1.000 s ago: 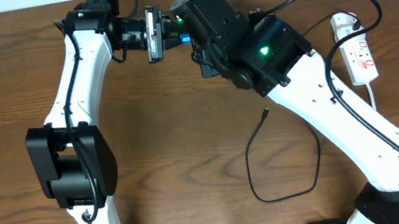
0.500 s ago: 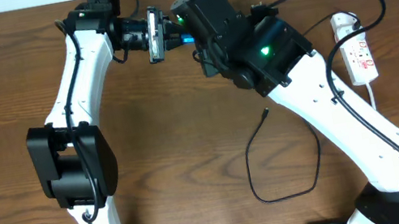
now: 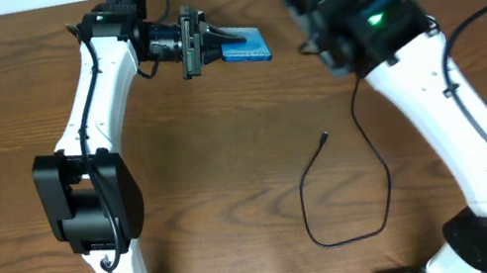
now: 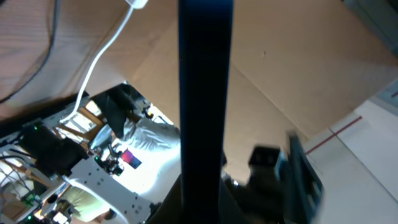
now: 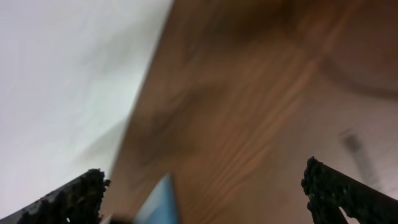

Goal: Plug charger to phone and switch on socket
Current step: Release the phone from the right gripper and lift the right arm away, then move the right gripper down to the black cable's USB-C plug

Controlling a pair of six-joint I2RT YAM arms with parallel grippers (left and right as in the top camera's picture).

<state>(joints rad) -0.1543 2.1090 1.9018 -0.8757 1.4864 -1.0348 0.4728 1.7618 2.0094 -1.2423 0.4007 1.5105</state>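
The phone (image 3: 248, 50), blue screen up, sticks out to the right of my left gripper (image 3: 215, 43), which is shut on its left end above the table's far side. In the left wrist view the phone (image 4: 205, 93) is a dark edge-on bar running up from the jaws. The charger's black cable (image 3: 371, 174) lies looped on the table, its plug tip (image 3: 324, 137) free. My right gripper (image 5: 208, 196) stands wide open with nothing between its fingertips (image 5: 74, 199); a blue corner of the phone (image 5: 158, 202) shows below. The right arm (image 3: 373, 18) hides the socket.
The wooden table (image 3: 231, 179) ends at a pale wall along its far edge (image 3: 0, 11). In the left wrist view a white cord (image 4: 102, 56) trails down from a white piece at the top edge. The left arm's base link (image 3: 89, 199) stands at the left.
My right gripper has opened and its arm has swung right, away from the phone, uncovering the phone and now covering the socket. The left gripper still holds the phone in the same place.
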